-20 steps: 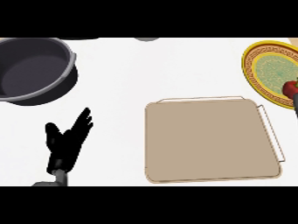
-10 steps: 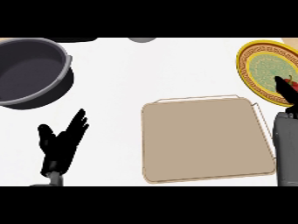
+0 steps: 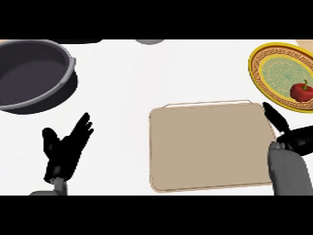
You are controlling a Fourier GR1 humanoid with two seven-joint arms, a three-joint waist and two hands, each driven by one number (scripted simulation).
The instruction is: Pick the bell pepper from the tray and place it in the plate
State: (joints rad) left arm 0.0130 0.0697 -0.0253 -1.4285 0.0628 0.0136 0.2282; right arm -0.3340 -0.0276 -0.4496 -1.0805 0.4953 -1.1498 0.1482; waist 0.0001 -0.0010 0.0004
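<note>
Now the bell pepper (image 3: 302, 91) sits on the plate (image 3: 265, 54), white counter (image 3: 152, 73) around.

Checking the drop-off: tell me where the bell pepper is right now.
In the head view, the red bell pepper lies on the yellow plate at the upper right, near its lower right rim, beyond the tray and the open right hand.

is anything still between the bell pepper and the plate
No. The bell pepper already lies on the plate, near its lower right rim, so no gap is left to cross. The right hand is open below the plate, apart from the pepper, beside the tray. Nothing visible lies between them.
</note>
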